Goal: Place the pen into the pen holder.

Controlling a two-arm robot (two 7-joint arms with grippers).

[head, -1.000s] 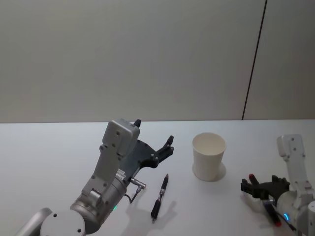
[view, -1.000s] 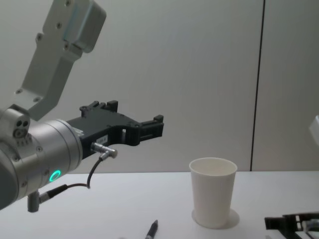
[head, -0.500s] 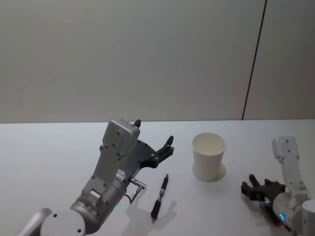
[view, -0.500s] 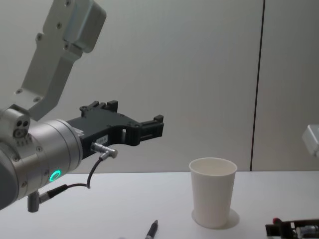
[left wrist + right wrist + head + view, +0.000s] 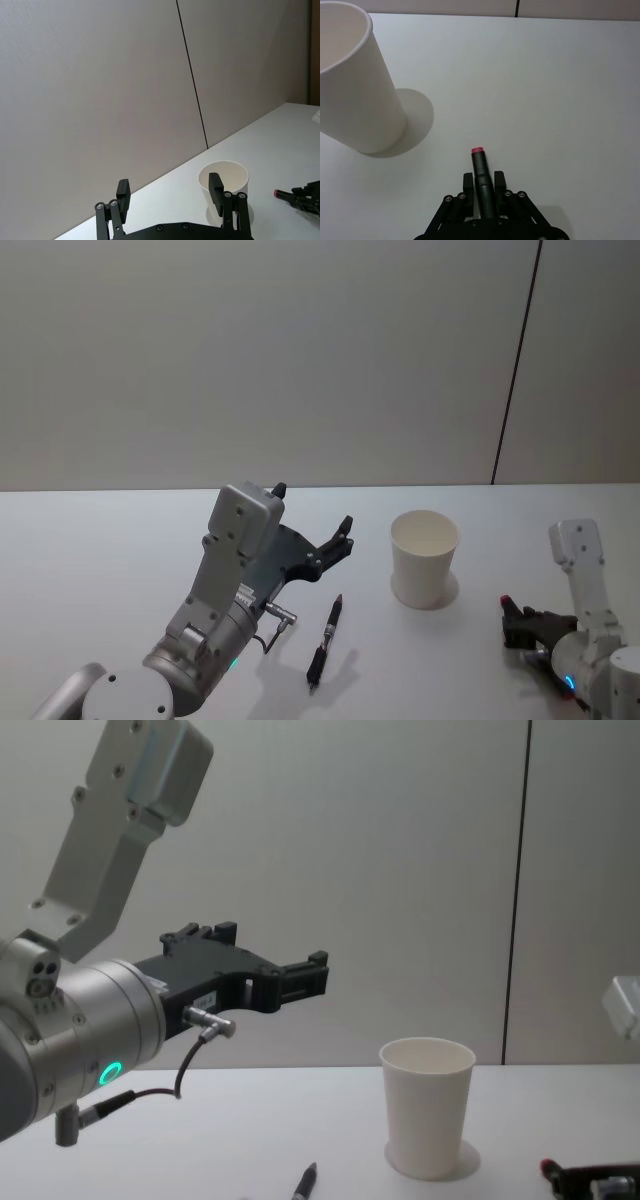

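Since the right gripper point(image 5: 483, 178) is clenched on the red-tipped pen point(image 5: 479, 161) down by the table point(image 5: 100, 540), near the pen holder point(image 5: 355, 90), the pen sits level, not yet raised above the rim; the left gripper point(image 5: 169, 186) hangs released, aloft, near a second pen point(image 5: 325, 638).

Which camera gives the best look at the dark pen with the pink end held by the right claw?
The right wrist view: the dark pen with the pink end runs lengthwise between the right gripper's shut fingers, near the white paper cup. In the head, chest and left wrist views it is small, mostly its pink tip.
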